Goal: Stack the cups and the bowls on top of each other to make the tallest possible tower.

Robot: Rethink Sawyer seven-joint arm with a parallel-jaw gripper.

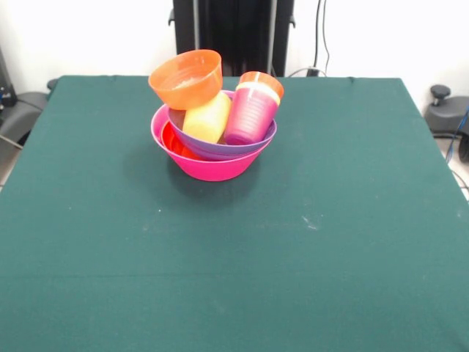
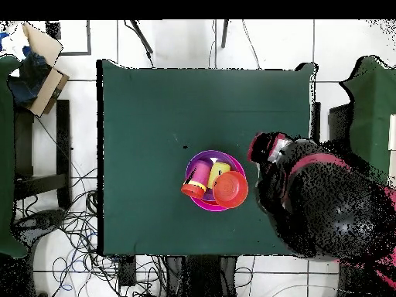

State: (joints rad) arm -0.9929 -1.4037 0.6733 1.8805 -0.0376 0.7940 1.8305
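One pile is all that stands on the green worktop (image 2: 155, 116) in the overhead view: the tower (image 2: 215, 182). It is to the picture's left of my arm (image 2: 325, 201), near it but apart. The arm hangs over the worktop's right edge. Its dark end, where the tool (image 2: 267, 148) sits, is closest to the tower. I cannot tell if the tool is open or closed, or if it holds something. From above, the purple bowl (image 2: 203, 203) carries the small orange bowl (image 2: 230, 189) on the side toward the tool. The yellow cup (image 2: 219, 170) lies next to that bowl, and the purple cup (image 2: 199, 176) is on the side away from the tool.

Nothing of arm or tool shows in the front view, so the places here are only in the picture. The big pink bowl (image 1: 212, 169) is the base and stands in the far middle of the worktop. Another orange bowl (image 1: 174, 141) is nested in it, under the purple bowl. The small orange bowl is tilted on the upper left. The yellow cup and the purple cup lean inside the purple bowl, touching each other. The purple cup has a yellow and an orange cup nested in its mouth.
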